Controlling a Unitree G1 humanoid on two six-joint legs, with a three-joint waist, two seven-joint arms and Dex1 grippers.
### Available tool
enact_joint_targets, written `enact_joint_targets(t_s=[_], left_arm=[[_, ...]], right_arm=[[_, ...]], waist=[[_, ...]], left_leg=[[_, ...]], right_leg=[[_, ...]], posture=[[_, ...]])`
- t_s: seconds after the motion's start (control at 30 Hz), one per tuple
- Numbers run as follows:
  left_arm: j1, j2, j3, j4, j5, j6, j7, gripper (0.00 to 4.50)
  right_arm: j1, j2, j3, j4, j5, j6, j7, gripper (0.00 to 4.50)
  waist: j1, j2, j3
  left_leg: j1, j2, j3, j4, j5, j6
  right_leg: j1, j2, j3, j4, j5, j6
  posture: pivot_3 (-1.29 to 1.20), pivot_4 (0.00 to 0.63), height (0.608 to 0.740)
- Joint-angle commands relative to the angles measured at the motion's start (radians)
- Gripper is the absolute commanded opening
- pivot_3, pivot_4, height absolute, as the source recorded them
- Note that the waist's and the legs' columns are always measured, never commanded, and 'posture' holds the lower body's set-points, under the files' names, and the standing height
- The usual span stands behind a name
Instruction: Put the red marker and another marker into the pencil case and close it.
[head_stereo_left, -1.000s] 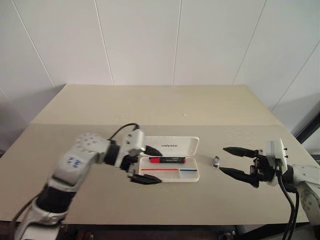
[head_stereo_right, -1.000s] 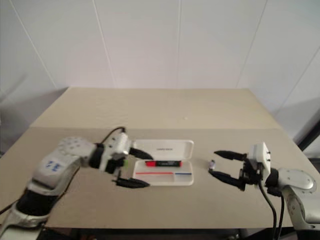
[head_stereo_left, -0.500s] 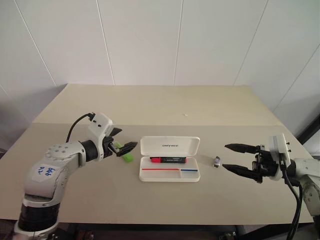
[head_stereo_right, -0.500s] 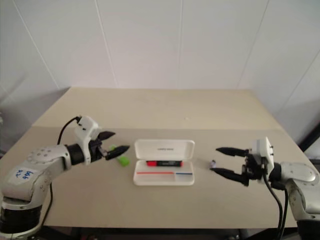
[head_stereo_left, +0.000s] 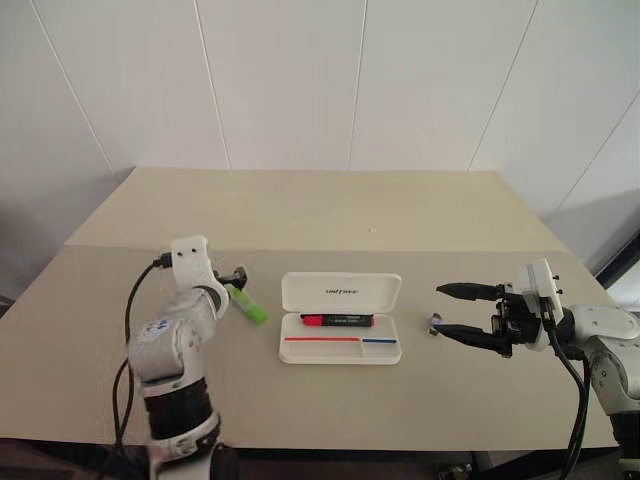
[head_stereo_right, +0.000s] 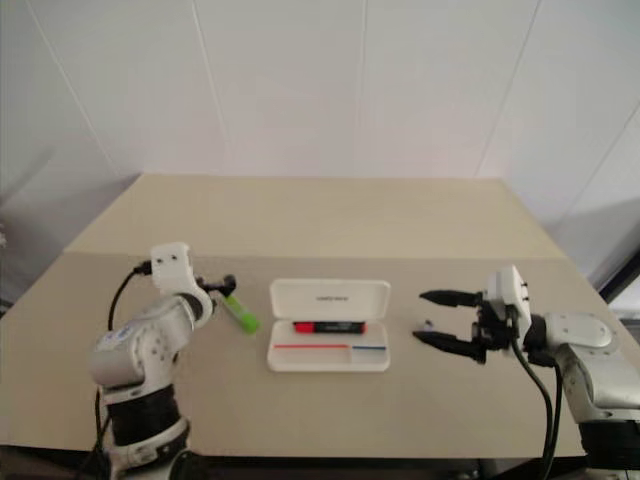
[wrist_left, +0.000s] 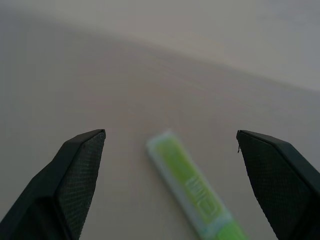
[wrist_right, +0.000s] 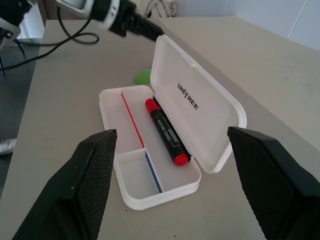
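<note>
The white pencil case (head_stereo_left: 345, 349) lies open at mid-table, its lid (wrist_right: 200, 110) folded back. The red marker (head_stereo_left: 337, 321) rests in the rear compartment, along the hinge. Left of the case, a short green marker (head_stereo_left: 247, 303) lies on the table. My left gripper (head_stereo_left: 234, 277) hovers just behind that marker's far end. In the left wrist view the marker (wrist_left: 192, 192) sits between the open, empty fingers (wrist_left: 75, 175). My right gripper (head_stereo_left: 456, 311) hangs open and empty to the right of the case, pointing at it.
A small grey object (head_stereo_left: 433, 324) lies on the table just below my right gripper's fingers. The beige table (head_stereo_left: 330, 215) runs far back to a white panelled wall. Its front edge is close below the case.
My left arm has swung from the case's left end out to the left and turned its wrist. It now faces forward over the green marker. The right gripper has stayed in place.
</note>
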Motion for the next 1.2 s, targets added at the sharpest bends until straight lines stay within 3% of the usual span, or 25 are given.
enact_joint_targets(t_s=[0.03,0.4,0.67,1.0,1.1,1.2], left_arm=[[-0.068,-0.067,0.07,0.044,0.031,-0.026,0.112,4.48],[-0.174,-0.128,0.149,0.27,-0.014,-0.117,0.24,4.48],[-0.228,-0.039,0.042,0.452,-0.007,-0.109,0.181,4.48],[-0.239,-0.049,0.027,0.532,-0.006,-0.027,0.188,4.48],[-0.228,-0.05,0.021,0.531,0.0,-0.021,0.193,3.91],[-0.221,-0.049,0.018,0.525,0.004,-0.021,0.192,3.02]], right_arm=[[-0.007,-0.023,-0.019,-0.013,0.02,-0.003,0.036,4.5],[0.025,-0.024,-0.048,-0.04,0.03,0.007,0.018,4.5],[0.046,-0.021,-0.054,-0.061,0.032,0.006,-0.006,4.5],[0.047,-0.016,-0.051,-0.066,0.03,0.007,-0.027,4.5],[0.041,-0.014,-0.047,-0.064,0.03,0.008,-0.032,4.5],[0.035,-0.013,-0.043,-0.061,0.028,0.007,-0.035,4.5]], waist=[[0.0,0.0,0.0],[0.001,-0.001,0.0],[0.005,-0.001,0.0],[0.019,0.0,0.0],[0.026,0.0,0.0],[0.03,0.0,0.0]], left_leg=[[0.0,0.0,0.0,0.0,0.0,0.0],[0.0,0.0,0.001,0.0,0.0,0.0],[0.0,-0.001,0.0,0.0,0.0,-0.001],[0.001,-0.001,0.0,0.001,0.001,-0.001],[0.001,-0.001,0.0,0.0,0.001,-0.001],[0.0,-0.001,0.0,0.0,0.001,-0.001]], right_leg=[[0.0,0.0,0.0,0.0,0.0,0.0],[0.0,0.0,0.0,-0.001,0.0,0.001],[0.0,0.0,0.0,-0.002,0.001,0.001],[0.002,0.0,0.0,-0.002,0.001,0.002],[0.002,0.0,0.0,-0.002,0.001,0.002],[0.002,-0.001,0.0,-0.002,0.001,0.002]], posture=[[0.0,0.15,0.74],[0.0,0.15,0.74],[0.0,0.15,0.74],[0.0,0.15,0.74],[0.0,0.15,0.74],[0.0,0.15,0.74]])
